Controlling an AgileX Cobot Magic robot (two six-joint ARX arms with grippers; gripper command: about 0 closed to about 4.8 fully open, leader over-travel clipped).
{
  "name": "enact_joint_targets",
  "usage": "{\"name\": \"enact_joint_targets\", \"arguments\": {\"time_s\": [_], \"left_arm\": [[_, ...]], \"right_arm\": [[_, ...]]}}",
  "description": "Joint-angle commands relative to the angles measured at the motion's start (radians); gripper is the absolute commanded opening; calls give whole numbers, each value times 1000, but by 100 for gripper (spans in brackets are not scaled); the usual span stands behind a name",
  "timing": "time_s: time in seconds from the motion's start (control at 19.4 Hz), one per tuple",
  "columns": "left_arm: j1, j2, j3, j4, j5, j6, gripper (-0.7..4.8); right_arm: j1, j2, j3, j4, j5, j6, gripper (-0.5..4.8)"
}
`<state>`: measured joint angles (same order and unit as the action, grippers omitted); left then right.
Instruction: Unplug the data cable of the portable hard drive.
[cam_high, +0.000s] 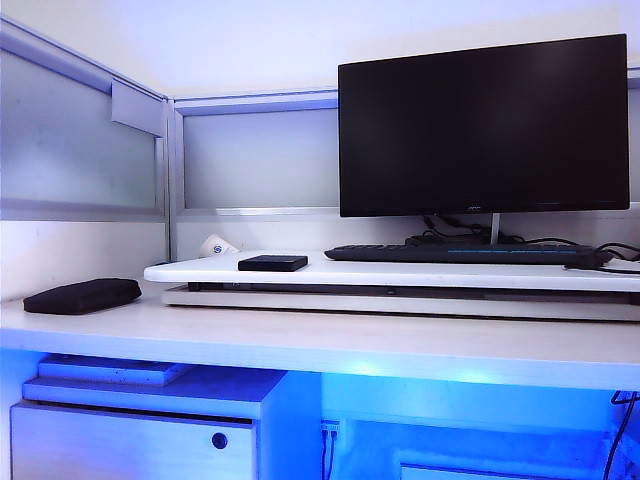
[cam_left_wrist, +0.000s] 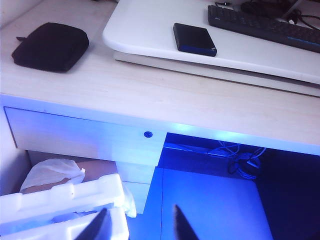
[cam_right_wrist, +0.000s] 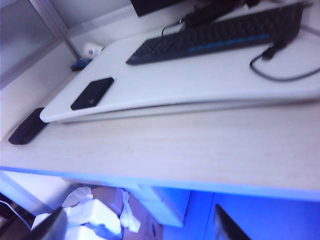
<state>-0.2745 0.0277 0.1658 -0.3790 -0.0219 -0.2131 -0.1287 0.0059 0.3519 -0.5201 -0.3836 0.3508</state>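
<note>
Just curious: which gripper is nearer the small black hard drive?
Probably left. The left gripper faces the hard drive almost head-on; the right gripper sees it off to one side. Both hang before the desk.

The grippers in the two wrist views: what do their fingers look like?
Only finger ends show. The left gripper has two dark, tapering, pointed fingers. The right gripper has one greyish blurred finger and one dark finger. No cables or markings show.
</note>
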Motion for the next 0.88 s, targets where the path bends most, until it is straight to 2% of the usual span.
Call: {"name": "enact_joint_targets", "arguments": {"time_s": [0.05, 0.15, 0.31, 0.36, 0.41, 0.46, 0.52, 0.57, 0.67, 0.72, 0.77, 0.88], "left_arm": [[0, -24, -61, 17, 3, 5, 169], [0, -24, -97, 39, 3, 24, 169], [0, -24, -119, 74, 3, 110, 169], [0, -24, -119, 74, -1, 112, 169], [0, -24, -120, 74, -11, 111, 169], [0, -24, -120, 74, -11, 106, 169], [0, -24, -120, 74, -20, 85, 84], [0, -23, -120, 78, -100, 82, -6], [0, -23, -120, 85, -215, 82, -6], [0, -23, -120, 86, -235, 82, -6], [0, -18, -120, 89, -319, 85, -6], [0, 26, -120, 89, -332, 85, -6]], "right_arm": [[0, -4, -101, 96, 0, 68, 363], [0, -4, -171, 161, 26, 31, 326], [0, -4, -306, 226, 27, -11, 322], [0, -1, -305, 233, 27, -46, 284], [0, -5, -307, 243, 33, -73, 108], [0, -5, -307, 237, 27, -73, 60], [0, -5, -307, 233, 14, -74, -7], [0, -5, -307, 232, 70, -119, -7], [0, -5, -305, 225, 125, -142, -7], [0, -5, -305, 224, 129, -142, -7], [-1, -5, -302, 210, 198, -143, -7], [0, 0, -302, 210, 198, -143, -7]]}}
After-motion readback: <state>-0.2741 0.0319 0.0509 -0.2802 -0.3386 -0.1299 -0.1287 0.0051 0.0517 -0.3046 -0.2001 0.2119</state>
